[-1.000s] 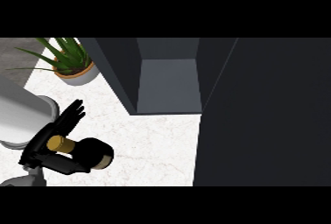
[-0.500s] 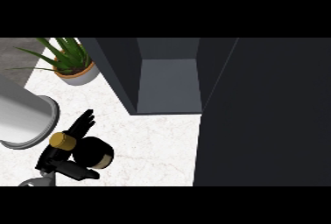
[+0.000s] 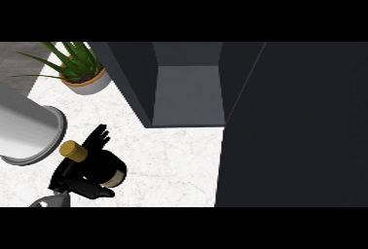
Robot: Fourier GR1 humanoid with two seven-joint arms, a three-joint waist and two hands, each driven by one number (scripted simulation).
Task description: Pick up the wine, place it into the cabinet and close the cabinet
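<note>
The wine bottle (image 3: 108,170) is dark with a gold cork cap (image 3: 72,150) and a pale label, and it shows at the lower left over the white marble counter (image 3: 173,160). My left hand (image 3: 75,177) is open around it: the fingers (image 3: 97,137) reach past its far side and the thumb (image 3: 92,192) curls in front. Whether the bottle touches the counter I cannot tell. The dark cabinet's open compartment (image 3: 187,95) lies up and to the right of the bottle. My right hand is not in view.
A broad dark panel (image 3: 295,126) of the cabinet fills the right side. A potted green plant (image 3: 79,73) stands at the back left. A large pale grey cylinder (image 3: 25,133) juts in from the left edge, close to the bottle's cap.
The hand's fingers have shifted a little to the right around the bottle. The pale cylinder at the left has kept its pose. The bottle has barely moved.
</note>
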